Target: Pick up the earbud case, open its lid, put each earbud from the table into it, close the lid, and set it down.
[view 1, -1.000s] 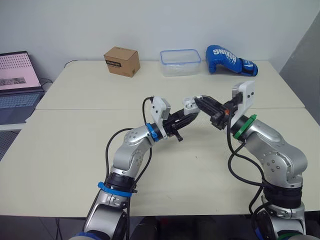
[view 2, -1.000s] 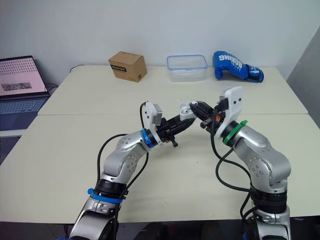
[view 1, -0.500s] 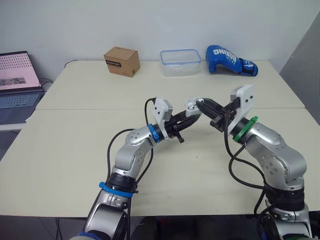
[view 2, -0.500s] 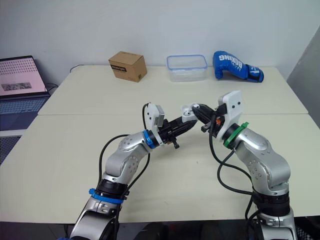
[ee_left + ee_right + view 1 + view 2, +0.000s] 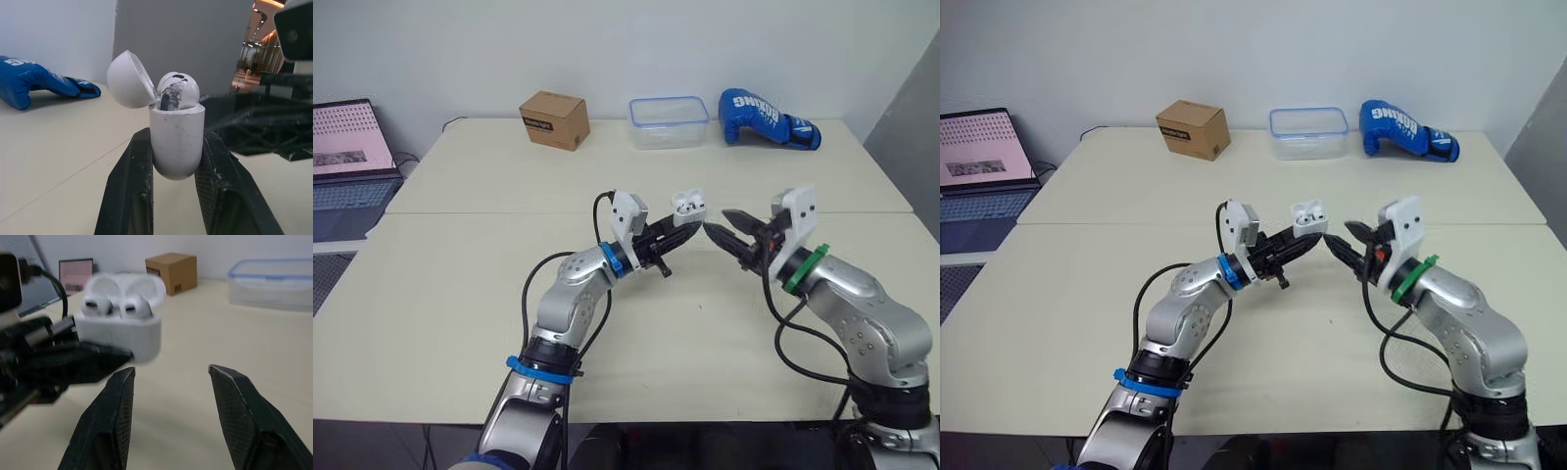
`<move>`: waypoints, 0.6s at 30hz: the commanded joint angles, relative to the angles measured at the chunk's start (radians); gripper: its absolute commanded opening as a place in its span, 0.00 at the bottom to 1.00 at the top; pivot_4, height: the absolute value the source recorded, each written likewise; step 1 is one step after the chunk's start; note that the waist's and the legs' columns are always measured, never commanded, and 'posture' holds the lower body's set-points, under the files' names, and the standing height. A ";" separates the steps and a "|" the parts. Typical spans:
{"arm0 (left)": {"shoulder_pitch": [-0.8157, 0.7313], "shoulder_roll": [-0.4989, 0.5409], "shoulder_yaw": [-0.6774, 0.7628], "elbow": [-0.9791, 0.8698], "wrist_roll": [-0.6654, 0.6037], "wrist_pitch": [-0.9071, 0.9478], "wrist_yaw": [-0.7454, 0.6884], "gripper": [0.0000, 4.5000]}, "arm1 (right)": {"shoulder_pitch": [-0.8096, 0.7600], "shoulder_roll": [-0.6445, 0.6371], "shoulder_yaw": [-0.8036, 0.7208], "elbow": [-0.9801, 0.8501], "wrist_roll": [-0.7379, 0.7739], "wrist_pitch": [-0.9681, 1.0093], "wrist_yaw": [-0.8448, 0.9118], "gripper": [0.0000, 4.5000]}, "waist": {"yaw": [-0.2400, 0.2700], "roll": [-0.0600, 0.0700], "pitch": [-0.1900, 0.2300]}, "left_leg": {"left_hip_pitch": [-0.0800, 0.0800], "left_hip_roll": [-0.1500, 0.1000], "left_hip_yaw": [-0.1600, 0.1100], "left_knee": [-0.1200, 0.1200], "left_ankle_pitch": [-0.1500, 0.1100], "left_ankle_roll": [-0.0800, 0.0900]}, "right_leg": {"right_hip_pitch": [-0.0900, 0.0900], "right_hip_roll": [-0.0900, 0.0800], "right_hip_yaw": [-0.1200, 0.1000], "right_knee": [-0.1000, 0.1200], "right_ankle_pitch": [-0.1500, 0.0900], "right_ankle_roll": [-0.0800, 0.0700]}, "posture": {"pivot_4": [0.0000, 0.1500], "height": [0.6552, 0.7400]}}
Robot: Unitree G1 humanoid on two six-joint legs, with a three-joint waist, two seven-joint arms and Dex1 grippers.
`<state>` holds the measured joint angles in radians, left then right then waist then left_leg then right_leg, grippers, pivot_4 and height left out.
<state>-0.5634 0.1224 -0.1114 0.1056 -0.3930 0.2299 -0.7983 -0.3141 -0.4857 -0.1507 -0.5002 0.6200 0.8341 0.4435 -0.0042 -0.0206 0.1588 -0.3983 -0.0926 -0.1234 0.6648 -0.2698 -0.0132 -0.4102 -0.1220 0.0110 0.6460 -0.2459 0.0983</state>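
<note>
The left gripper (image 5: pixel 689 225) has its two black fingers closed narrow on the lower body of the small, glossy white plastic earbud case (image 5: pixel 176 142), holding it upright in the air over the middle of the pale, flat table (image 5: pixel 460 294). Its rounded white lid (image 5: pixel 128 81) is tipped open, and both white earbuds (image 5: pixel 133 306) sit in their sockets. Just to the right, the right gripper (image 5: pixel 171 368) hangs with its fingers partly open and holding nothing.

What I'd worry about is the lid. The case is smooth and rounded and is pinched only low down, so a push on the lid that lands off-centre could twist it in that grip or squirt it out onto the table. One bud also seems to ride a little high, and it might block the lid or pop loose.

Half a second ago the right fingers were up against the top of the case. Now they have drawn back to the right, clear of it, while the case is held where it was.
</note>
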 commanded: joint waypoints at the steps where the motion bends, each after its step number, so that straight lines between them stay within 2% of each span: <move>1: -0.009 0.018 -0.003 -0.070 -0.023 -0.004 -0.042 0.16 | 0.008 -0.061 -0.083 -0.049 0.062 0.014 0.042 0.55 | 0.000 0.000 0.000 | 0.000 0.000 0.000 0.000 0.000 0.000 | 0.000 0.000 0.000 0.000 0.000 0.000 | 1.00 1.00; 2: -0.005 0.033 -0.011 -0.089 -0.038 0.020 -0.069 0.16 | 0.004 -0.083 -0.087 -0.020 0.058 0.013 0.055 0.55 | -0.001 0.000 0.000 | 0.000 0.000 0.000 0.000 0.000 0.000 | 0.000 0.000 0.000 0.000 0.000 0.000 | 1.00 1.00; 5: 0.005 0.090 -0.043 -0.146 -0.073 0.092 -0.157 0.16 | -0.037 -0.144 -0.040 0.092 -0.023 -0.026 0.077 0.35 | -0.005 0.000 0.000 | 0.001 0.000 0.001 0.000 0.000 0.000 | 0.001 0.001 0.000 0.000 0.000 0.000 | 1.00 1.00; 9: 0.003 0.149 -0.089 -0.188 -0.078 0.131 -0.237 0.16 | -0.146 -0.121 0.041 0.176 -0.036 -0.037 0.116 0.01 | -0.013 0.001 0.000 | 0.002 0.000 0.002 0.000 0.000 0.000 | 0.001 0.002 0.001 0.001 0.000 0.000 | 1.00 1.00; 11: 0.002 0.160 -0.108 -0.188 -0.064 0.125 -0.255 0.16 | -0.184 -0.099 0.057 0.178 -0.002 -0.030 0.154 0.01 | -0.015 0.001 0.000 | 0.002 0.001 0.001 -0.001 0.000 0.000 | 0.001 0.002 0.001 0.000 0.000 0.000 | 1.00 1.00; 15: 0.001 0.165 -0.133 -0.172 -0.037 0.110 -0.264 0.16 | -0.232 -0.093 0.033 0.113 0.188 0.105 0.239 0.01 | -0.018 0.001 0.000 | 0.001 0.002 0.000 -0.001 0.000 0.000 | 0.001 0.000 0.000 -0.001 0.000 0.000 | 1.00 1.00; 18: -0.002 0.163 -0.131 -0.151 -0.020 0.093 -0.259 0.16 | -0.220 -0.132 0.042 0.076 0.222 0.145 0.262 0.01 | -0.014 0.001 0.000 | 0.000 0.001 0.000 0.000 0.000 0.000 | 0.001 -0.001 0.000 -0.002 0.000 0.000 | 1.00 1.00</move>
<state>-0.5504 0.2890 -0.2491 -0.0334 -0.4180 0.3461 -1.0585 -0.5339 -0.5988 -0.0956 -0.3820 0.8095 0.9599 0.6861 -0.0178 -0.0193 0.1593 -0.3981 -0.0915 -0.1235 0.6647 -0.2699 -0.0128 -0.4087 -0.1227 0.0107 0.6443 -0.2460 0.0983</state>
